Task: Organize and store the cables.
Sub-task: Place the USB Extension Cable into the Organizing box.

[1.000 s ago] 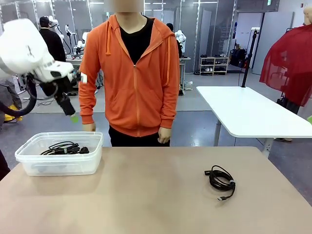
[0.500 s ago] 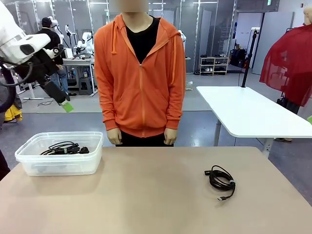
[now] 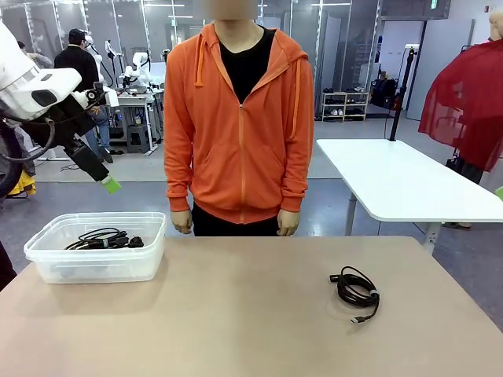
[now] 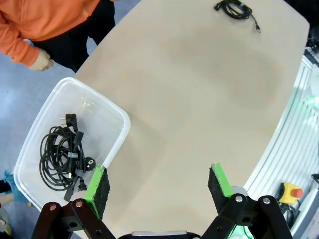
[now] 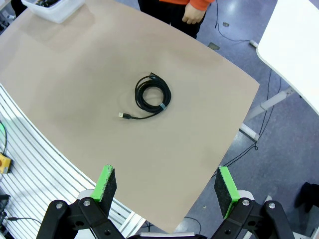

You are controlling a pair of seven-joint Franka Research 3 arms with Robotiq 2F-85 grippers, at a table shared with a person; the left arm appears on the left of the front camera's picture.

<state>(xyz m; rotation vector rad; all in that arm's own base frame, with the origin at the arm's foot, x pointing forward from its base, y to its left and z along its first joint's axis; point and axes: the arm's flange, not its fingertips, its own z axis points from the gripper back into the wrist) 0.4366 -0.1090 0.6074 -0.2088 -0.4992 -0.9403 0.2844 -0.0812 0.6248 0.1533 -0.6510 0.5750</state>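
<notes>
Black cord wound into a small loose coil (image 3: 356,290) lay on the smooth beige bench (image 3: 236,314) toward the robot's right. It was well apart from the clear plastic tub (image 3: 98,267) at the left, where other black coiled cables (image 4: 62,154) sat inside. Both tools were released and empty: the left tool (image 4: 159,184) hung well above the tub, the right tool (image 5: 167,186) high over the bench.

Fetching that coil looked like the step in hand. It would go best by pinching across the bundled strands, not the trailing plug end, then lifting clear before crossing. On so matte and bare a surface, the coil might slide.

A person in an orange hoodie (image 3: 240,133) stood at the far edge, hands down. Beyond were grey floor and a white table (image 3: 401,181).
</notes>
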